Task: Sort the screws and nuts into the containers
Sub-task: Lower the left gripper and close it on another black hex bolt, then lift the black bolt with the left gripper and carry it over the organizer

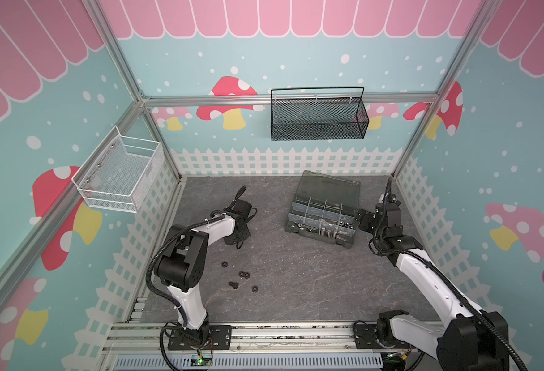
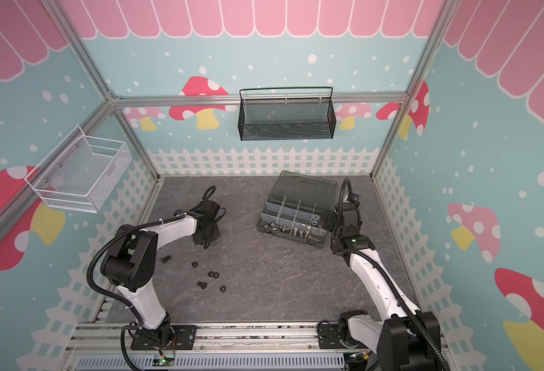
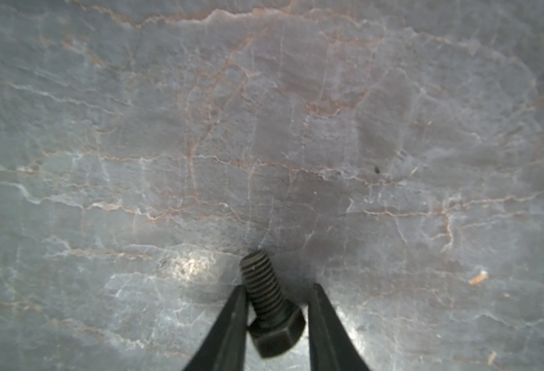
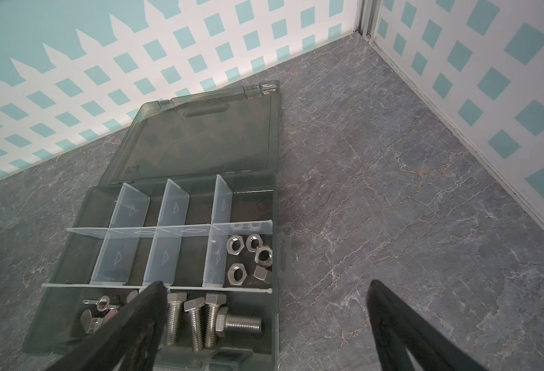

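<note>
Left wrist view: the left hand point(image 3: 278, 287) has its fingers closed in on a black hex screw point(image 3: 278, 335). One finger lies against the thread and the other sits at a corner of the head. Cannot tell whether the screw is clear of the table point(image 1: 296, 289) or resting on it. In both top views this hand sits left of centre, with its tips hidden under the wrist.

Right wrist view: the right hand point(image 4: 266, 284) has its fingers spread wide. In both top views it sits right of centre, just beside the right end of the organizer box point(image 1: 318, 240). The smoky lid point(image 4: 206, 138) is open, raised behind the compartments.

Box contents: silver nuts point(image 4: 248, 257) lie in the middle-row compartment at the hand's end. Silver hex bolts point(image 4: 200, 321) and wing nuts point(image 4: 100, 308) lie in the long compartment nearest the hand.

Loose on the table, lower left of centre: black nuts point(image 1: 243, 274) and a short black screw point(image 1: 233, 284). Another black screw point(image 2: 165, 259) shows beside the left arm in a top view.
</note>
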Available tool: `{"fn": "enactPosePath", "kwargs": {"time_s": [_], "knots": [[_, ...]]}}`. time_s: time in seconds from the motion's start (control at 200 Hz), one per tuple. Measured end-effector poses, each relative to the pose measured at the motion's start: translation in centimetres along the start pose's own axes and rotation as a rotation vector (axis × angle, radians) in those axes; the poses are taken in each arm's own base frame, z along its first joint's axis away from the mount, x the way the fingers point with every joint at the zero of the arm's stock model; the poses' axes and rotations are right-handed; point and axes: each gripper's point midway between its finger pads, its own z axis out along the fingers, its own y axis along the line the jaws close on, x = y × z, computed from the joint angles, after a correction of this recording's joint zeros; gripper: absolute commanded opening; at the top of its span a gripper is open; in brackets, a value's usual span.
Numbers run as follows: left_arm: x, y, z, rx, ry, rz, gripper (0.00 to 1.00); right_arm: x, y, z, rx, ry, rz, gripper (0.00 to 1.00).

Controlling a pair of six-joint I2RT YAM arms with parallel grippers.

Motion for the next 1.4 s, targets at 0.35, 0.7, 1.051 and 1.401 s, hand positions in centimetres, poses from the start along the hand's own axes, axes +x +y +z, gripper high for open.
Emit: {"fn": "enactPosePath", "kwargs": {"time_s": [0.35, 0.7, 1.051, 1.401], "knots": [[0.1, -0.3, -0.3, 0.019, 0.005, 0.013, 0.08, 0.0, -0.3, -0.2, 0.013, -0.001, 0.0, 0.98], [1.1, -11.6, -7.6, 0.27, -0.089, 0.196, 0.08, -0.3, -0.2, -0.4, 0.007, -0.01, 0.016, 0.98], [-0.4, -22.8, -11.1, 0.475, -0.156, 0.292, 0.08, -1.2, 0.0, -1.7, -0.016, -0.045, 0.029, 0.98], [-0.2, -26.9, -7.7, 0.509, -0.101, 0.324, 0.2, -1.8, 0.0, -2.7, -0.028, -0.07, 0.041, 0.98]]}}
